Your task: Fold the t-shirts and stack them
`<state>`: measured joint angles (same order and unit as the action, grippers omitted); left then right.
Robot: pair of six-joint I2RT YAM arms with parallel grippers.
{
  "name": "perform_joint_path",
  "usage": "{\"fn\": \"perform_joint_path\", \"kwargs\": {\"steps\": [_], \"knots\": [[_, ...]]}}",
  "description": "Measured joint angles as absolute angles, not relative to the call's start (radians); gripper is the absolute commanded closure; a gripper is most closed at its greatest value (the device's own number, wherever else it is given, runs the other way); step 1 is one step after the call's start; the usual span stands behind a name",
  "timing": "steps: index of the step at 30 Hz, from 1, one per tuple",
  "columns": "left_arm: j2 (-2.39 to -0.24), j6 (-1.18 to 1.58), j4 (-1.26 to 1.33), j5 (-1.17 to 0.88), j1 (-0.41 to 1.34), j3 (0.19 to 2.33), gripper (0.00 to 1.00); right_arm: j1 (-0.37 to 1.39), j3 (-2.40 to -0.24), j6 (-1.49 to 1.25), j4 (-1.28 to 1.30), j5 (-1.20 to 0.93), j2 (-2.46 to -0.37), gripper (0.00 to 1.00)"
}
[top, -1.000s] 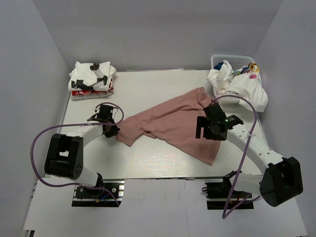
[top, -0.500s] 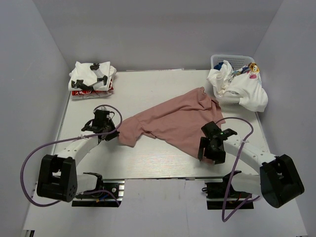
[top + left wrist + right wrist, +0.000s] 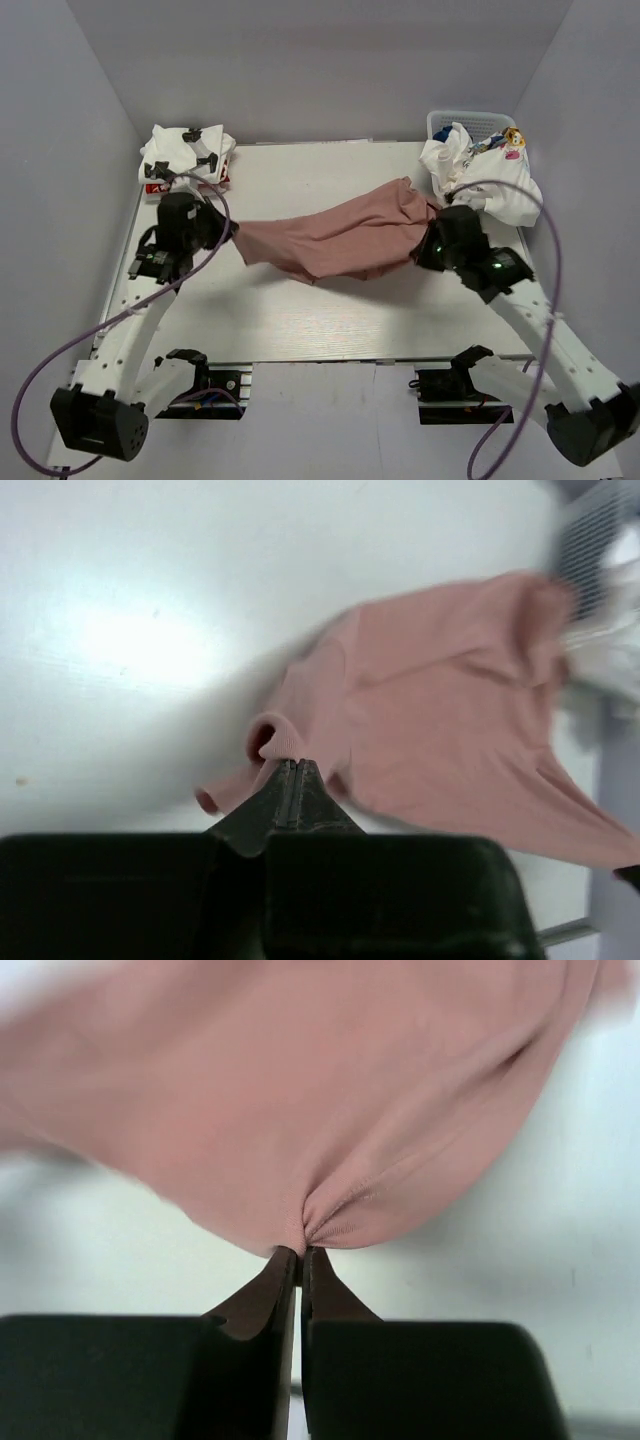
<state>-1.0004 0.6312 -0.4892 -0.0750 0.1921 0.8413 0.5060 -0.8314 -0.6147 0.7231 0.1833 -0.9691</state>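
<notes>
- Grip: left gripper (image 3: 290, 768) and right gripper (image 3: 300, 1253) each pinch shut on an edge of the pink tee (image 3: 335, 240).
- Tee hangs stretched between them over the table (image 3: 300, 320).
- Step: spreading, likely; next, lay it flat without bunching.

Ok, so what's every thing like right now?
pink shirt: unfolded, pinched at both ends, stretched between the grippers.
left gripper: shut on pink shirt.
right gripper: shut on pink shirt.
stack: folded shirts, far left corner.
basket: full, white shirts spilling over.
</notes>
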Motion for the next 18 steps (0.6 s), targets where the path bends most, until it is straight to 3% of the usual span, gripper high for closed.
{"fn": "perform_joint_path", "kwargs": {"steps": [11, 18], "knots": [[-0.886, 0.606, -0.703, -0.01, 0.186, 1.581, 1.0, 0.505, -1.577, -0.505, 0.785, 0.257, -0.831, 1.0], [-0.948, 0.546, -0.86, 0.008, 0.178, 2.19, 1.0, 0.505, -2.015, -0.406, 0.86, 0.133, -0.854, 1.0]]}}
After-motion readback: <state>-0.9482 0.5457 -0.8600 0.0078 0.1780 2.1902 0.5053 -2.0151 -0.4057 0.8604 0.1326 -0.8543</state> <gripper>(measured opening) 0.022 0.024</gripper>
